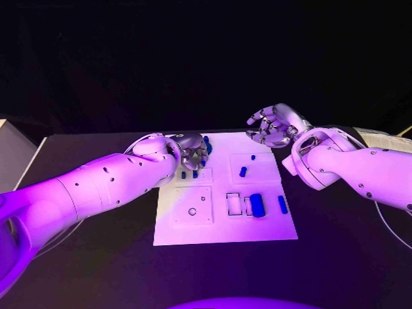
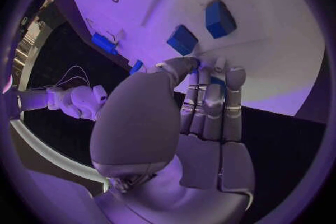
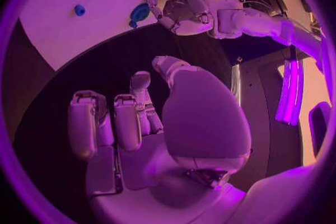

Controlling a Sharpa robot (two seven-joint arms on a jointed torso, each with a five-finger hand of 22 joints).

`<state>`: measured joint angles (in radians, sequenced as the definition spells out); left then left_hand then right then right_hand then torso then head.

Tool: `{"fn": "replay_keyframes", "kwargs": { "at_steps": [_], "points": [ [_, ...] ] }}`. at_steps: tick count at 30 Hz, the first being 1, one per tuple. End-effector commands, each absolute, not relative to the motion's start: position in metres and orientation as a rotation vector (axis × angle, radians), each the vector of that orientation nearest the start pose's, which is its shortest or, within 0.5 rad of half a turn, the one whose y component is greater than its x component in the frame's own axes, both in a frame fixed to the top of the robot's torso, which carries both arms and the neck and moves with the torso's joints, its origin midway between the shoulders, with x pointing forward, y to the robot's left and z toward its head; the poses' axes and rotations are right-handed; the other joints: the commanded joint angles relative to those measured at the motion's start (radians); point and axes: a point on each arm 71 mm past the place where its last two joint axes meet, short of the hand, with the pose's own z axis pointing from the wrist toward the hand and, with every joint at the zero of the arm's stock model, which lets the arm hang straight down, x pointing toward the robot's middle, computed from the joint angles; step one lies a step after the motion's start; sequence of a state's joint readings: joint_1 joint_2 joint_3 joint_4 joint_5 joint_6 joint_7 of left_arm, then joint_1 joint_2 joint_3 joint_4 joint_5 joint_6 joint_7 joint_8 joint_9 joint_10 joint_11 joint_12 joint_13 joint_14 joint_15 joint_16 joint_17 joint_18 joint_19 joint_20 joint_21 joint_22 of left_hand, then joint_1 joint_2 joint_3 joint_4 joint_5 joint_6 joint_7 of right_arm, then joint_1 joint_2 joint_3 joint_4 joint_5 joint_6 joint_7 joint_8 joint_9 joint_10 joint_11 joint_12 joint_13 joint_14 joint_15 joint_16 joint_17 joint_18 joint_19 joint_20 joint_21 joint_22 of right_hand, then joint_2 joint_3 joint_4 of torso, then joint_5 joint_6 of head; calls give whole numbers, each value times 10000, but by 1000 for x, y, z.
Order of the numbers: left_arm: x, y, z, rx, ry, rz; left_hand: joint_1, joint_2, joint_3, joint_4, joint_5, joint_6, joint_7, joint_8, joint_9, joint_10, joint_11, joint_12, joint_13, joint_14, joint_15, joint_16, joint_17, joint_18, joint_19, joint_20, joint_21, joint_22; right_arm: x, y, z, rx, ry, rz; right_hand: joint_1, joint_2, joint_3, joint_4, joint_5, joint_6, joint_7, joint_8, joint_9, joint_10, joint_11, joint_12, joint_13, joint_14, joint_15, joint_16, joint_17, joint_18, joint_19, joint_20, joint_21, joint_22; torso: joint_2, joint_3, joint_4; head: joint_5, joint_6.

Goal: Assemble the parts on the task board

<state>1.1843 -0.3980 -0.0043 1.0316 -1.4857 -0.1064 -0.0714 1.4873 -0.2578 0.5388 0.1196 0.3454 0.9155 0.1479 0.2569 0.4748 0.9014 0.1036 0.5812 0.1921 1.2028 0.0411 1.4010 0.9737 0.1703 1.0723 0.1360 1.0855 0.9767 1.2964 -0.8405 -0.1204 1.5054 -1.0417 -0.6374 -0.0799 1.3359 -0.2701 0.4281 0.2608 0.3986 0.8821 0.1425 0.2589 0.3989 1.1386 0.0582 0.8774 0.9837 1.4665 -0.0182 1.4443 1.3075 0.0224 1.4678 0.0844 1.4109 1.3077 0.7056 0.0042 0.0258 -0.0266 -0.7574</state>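
Note:
The white task board (image 1: 226, 219) lies mid-table. My left hand (image 1: 191, 152) is down over its far left part. In the left wrist view its thumb and fingertips (image 2: 232, 75) close on a blue part (image 2: 215, 83) that is mostly hidden under them. Two blue blocks (image 2: 182, 40) (image 2: 220, 18) stand just beyond the fingers. The right wrist view shows that left hand (image 3: 179, 8) with a round blue part (image 3: 140, 13) at its fingertips. My right hand (image 1: 273, 126) hovers off the board's far right corner, fingers apart, holding nothing.
A thick blue cylinder (image 1: 257, 205) and a slim blue piece (image 1: 282, 204) sit near the board's right side, with a small blue peg (image 1: 243, 171) farther back. A pale box (image 1: 2, 154) stands at the table's left edge. Bare black table (image 1: 345, 238) surrounds the board.

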Motion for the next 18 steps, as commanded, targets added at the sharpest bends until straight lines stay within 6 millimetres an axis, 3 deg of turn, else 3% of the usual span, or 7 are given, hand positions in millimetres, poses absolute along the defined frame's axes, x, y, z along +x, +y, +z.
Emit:
{"fn": "replay_keyframes", "kwargs": {
  "at_steps": [1, 4, 6, 18],
  "points": [
    [551, 98, -226, 2720, 18640, -6082, 104, 90, 176, -81, -234, 218, -22, -8, -26, 254, -39, -125, -67, 153, -64, 122, 60, -142, 123, -45, 181, 185, 501, -220, -154, 3032, 14583, 7553, -43, -86, 61, -7, 18, 54, 10, 32, 17, -53, -33, -48, -7, 510, -45, -61, 636, 186, 435, -63, -36, 1329, 10, -2, -3, -14, 0],
    [551, 98, -226, 2742, 18553, -6127, 65, 150, 367, -221, -742, 377, -34, -48, -61, 481, -90, -292, -142, 259, -112, 204, 70, -170, 185, -94, 343, 349, 501, -219, -154, 3027, 14585, 7558, -55, -90, 63, -5, 16, 59, 8, 36, 22, -40, -35, -63, -28, 509, -47, -68, 630, 187, 435, -64, -40, 1326, 10, 0, -7, -10, -7],
    [551, 98, -226, 2733, 18484, -6157, 47, 178, 441, -258, -829, 460, -38, -46, -64, 577, -112, -342, -161, 327, -130, 244, 124, -191, 253, -106, 431, 446, 501, -219, -154, 3027, 14587, 7560, -55, -90, 63, -5, 16, 59, 8, 36, 22, -40, -35, -63, -28, 509, -47, -68, 630, 187, 435, -64, -40, 1326, 8, 3, -8, -11, -8],
    [552, 99, -225, 2609, 18242, -6297, -88, 228, 595, -368, -895, 746, -52, -42, -54, 983, -201, -569, -222, 661, -206, 410, 430, -275, 564, -173, 759, 808, 501, -219, -154, 3019, 14595, 7563, -62, -89, 65, -4, 16, 62, 7, 38, 26, -15, -36, -46, -20, 512, -47, -65, 637, 184, 440, -65, -28, 1336, -6, 3, 1, -6, -11]
  ]
}}
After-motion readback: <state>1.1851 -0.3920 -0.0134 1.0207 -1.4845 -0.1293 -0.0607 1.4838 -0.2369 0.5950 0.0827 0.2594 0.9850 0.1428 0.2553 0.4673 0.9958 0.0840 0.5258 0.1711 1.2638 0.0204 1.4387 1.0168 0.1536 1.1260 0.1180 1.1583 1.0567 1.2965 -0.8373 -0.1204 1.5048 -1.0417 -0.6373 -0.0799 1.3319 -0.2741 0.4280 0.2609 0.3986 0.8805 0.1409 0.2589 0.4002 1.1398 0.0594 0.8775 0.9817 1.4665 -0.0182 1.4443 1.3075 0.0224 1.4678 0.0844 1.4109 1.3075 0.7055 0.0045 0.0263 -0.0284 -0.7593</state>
